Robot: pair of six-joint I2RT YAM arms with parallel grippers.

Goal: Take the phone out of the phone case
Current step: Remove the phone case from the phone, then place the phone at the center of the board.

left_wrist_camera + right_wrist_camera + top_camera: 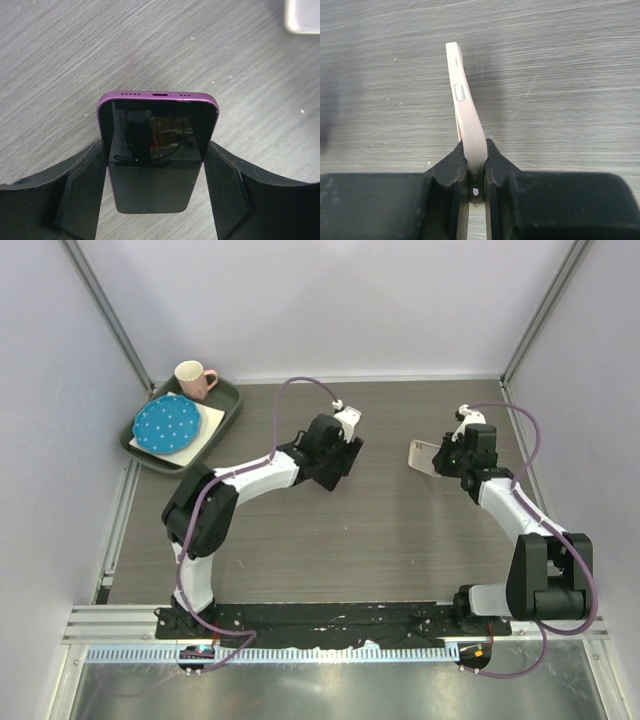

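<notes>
Left wrist view: the phone (157, 150), purple-rimmed with dark glass, fills the middle of the frame with its port end toward the top. The left fingers (82, 192) pinch it by its two long sides. No case is around it.
Right wrist view: the case (465, 115), a beige shell seen edge-on, rises from bottom centre toward the upper middle and bows slightly left, with a side button showing. The right fingers (447, 175) press together on its lower end, one on each face.
Top view: only here do both arms show together. The case sits right of centre at the right wrist, facing left. The phone is hidden under the left wrist at centre, so phone and case are well apart.
Unclear: a pale blurred shape in the upper right corner of the left wrist view is too soft to name.
Surroundings: the grey wood-grain worktop (390, 540) lies under both arms. A dark tray (225, 400) in the upper left carries a blue white-dotted plate (168, 423) and a pink mug (193, 378), well apart from the fingers.
Left arm (250, 475): it runs from its base at lower left, folds at the elbow, then stretches up and right to centre.
Right arm (520, 510): it climbs from its base at lower right, with the wrist turned left toward centre.
</notes>
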